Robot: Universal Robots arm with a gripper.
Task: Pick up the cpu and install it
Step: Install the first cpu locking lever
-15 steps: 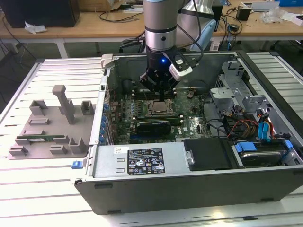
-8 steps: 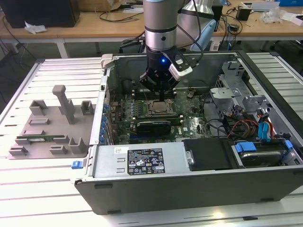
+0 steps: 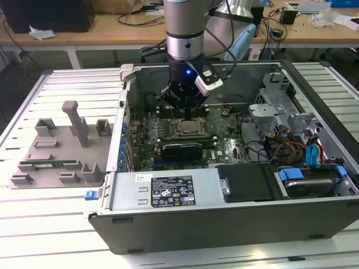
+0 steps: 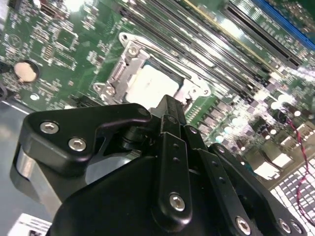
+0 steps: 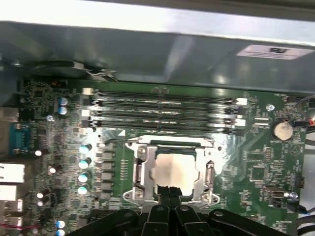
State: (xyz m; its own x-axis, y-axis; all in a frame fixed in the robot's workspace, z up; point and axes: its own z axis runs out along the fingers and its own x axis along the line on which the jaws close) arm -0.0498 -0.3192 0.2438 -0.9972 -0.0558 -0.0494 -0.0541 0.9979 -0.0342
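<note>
We find the black pincer (image 5: 168, 191) closed and empty, just above the small silvery square cpu (image 5: 174, 168) inside the metal socket (image 5: 139, 169).

A white slatted metal table (image 3: 33, 84) spreads across the workshop in the exterior view, with pale glare (image 3: 255, 255) lying on its slats along the near edge. Behind it runs a wooden-topped bench (image 3: 112, 35) on white legs (image 3: 73, 56). The bench is strewn with loose cables (image 3: 140, 17), and a dark box (image 3: 50, 14) and crumpled white paper (image 3: 42, 33) sit toward the exterior view's left.
</note>
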